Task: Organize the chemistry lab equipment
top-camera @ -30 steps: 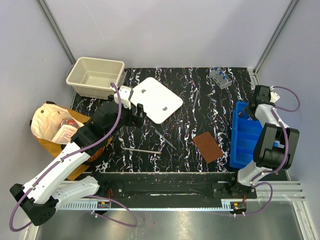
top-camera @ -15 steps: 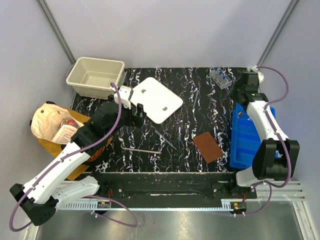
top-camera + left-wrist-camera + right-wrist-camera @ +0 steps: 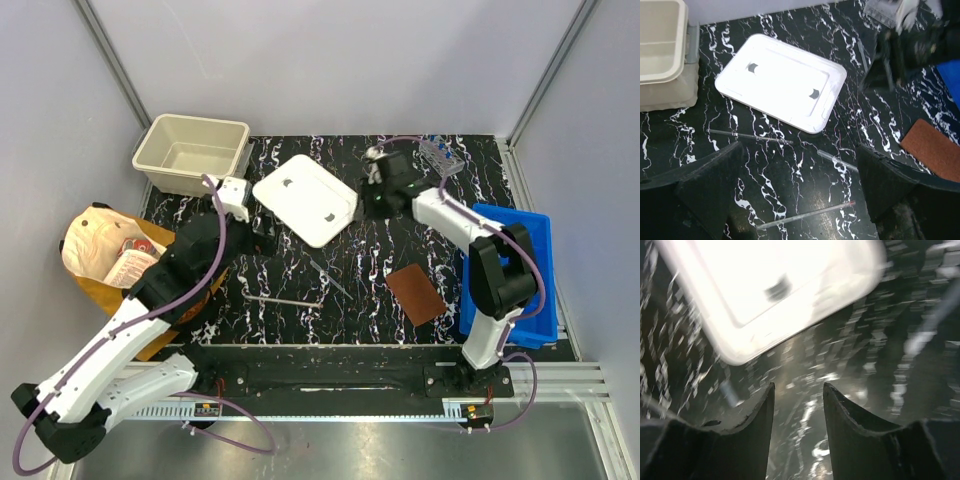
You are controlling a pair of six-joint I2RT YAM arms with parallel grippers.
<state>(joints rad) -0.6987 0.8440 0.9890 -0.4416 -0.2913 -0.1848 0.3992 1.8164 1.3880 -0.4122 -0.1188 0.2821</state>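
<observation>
The lab equipment lies scattered on the black marbled table. A long thin rod (image 3: 283,300) with a red tip (image 3: 805,215) lies at the front. A slim clear stick (image 3: 330,278) (image 3: 837,160) rests right of it, and another glass stick (image 3: 750,136) lies further left. A small clear tube rack (image 3: 441,155) stands at the back right. My left gripper (image 3: 262,228) (image 3: 799,150) hangs open above the sticks, holding nothing. My right gripper (image 3: 368,203) (image 3: 798,387) is open and empty, low over the table by the right edge of a white lid (image 3: 305,198) (image 3: 775,285).
A beige bin (image 3: 190,153) stands at the back left and a blue bin (image 3: 505,270) at the right edge. A brown pad (image 3: 415,293) lies front right. A tan paper bag (image 3: 100,250) with packets sits off the table's left side.
My right arm has swung left from above the blue bin to the white lid's right edge, its jaws widening slightly. My left arm has drawn back a little to the left.
</observation>
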